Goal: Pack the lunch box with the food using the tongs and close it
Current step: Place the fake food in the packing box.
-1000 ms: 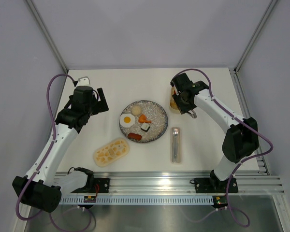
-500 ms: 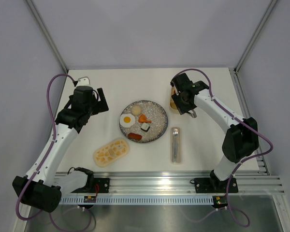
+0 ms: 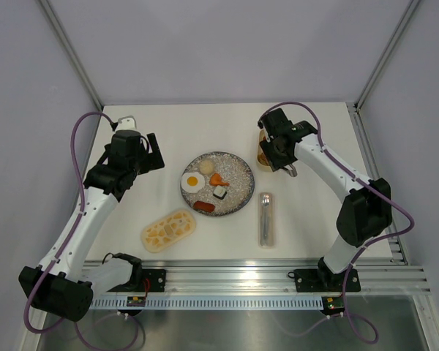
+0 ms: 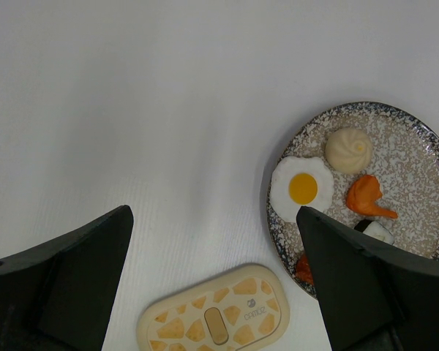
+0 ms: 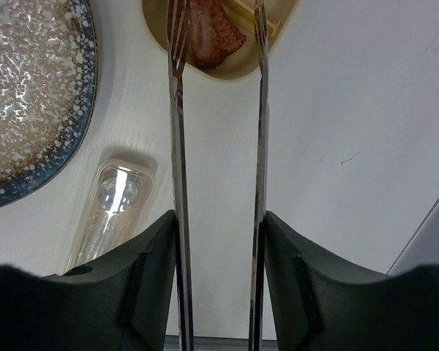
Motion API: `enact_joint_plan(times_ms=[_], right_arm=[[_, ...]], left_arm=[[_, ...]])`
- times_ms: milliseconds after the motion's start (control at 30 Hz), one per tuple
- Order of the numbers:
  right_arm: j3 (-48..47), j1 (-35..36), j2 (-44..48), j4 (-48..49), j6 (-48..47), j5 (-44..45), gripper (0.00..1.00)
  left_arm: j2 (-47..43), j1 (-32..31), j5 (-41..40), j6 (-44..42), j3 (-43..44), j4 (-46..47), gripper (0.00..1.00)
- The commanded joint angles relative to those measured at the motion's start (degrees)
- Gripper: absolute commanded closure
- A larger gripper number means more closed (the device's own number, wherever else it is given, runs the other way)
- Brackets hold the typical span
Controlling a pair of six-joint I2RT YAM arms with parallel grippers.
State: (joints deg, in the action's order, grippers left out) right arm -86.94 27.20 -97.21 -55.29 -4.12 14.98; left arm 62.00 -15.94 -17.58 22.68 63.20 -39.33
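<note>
My right gripper (image 5: 219, 219) is shut on the silver tongs (image 5: 178, 146), whose two arms run forward, spread apart. Their tips hang over the cream lunch box (image 5: 159, 33), on either side of a red-brown piece of fried meat lying inside. In the top view that gripper (image 3: 278, 155) covers most of the lunch box (image 3: 263, 156). The patterned lid (image 3: 168, 229) lies on the table at the front left. The fried egg (image 4: 301, 189), bun (image 4: 349, 150), orange piece (image 4: 368, 197), sushi roll (image 4: 378, 232) and sausage (image 4: 304, 269) lie on the speckled plate (image 4: 424, 139). My left gripper (image 4: 214, 219) hangs open and empty above the table behind the lid (image 4: 218, 319).
A clear narrow cutlery case (image 3: 266, 218) lies in front of the lunch box, right of the plate (image 3: 238, 172). In the right wrist view, this cutlery case (image 5: 113, 212) sits just left of the tongs. Frame posts stand at the back corners.
The right gripper with the tongs has shifted very slightly toward the back over the lunch box. The left arm and the food have not moved.
</note>
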Motion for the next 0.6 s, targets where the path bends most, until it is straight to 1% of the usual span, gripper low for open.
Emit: enact_joint_plan(times_ms=[0, 100, 267, 367, 567], right_arm=[[-3.15, -0.31, 3.16, 1.23, 0.16, -1.62, 0.46], [-3.41, -0.31, 3.69, 1.5, 0.43, -1.54, 0.5], [-3.77, -0.31, 2.47, 1.59, 1.92, -0.49, 0.62], [-4.64, -0.31, 0.88, 1.41, 3.24, 1.01, 0.64], [-5.79, -0.22, -1.67, 1.5, 3.77, 1.19, 0.64]], left_arm=[[0.05, 0.21, -0.79, -0.26, -0.36, 2.51, 0.01], [0.14, 0.13, -0.7, -0.18, -0.53, 2.59, 0.01], [0.14, 0.21, -0.61, -0.18, -0.53, 2.68, 0.01], [0.23, 0.13, -0.61, -0.18, -0.53, 2.77, 0.01], [0.14, 0.21, -0.78, -0.18, -0.53, 2.51, 0.01]])
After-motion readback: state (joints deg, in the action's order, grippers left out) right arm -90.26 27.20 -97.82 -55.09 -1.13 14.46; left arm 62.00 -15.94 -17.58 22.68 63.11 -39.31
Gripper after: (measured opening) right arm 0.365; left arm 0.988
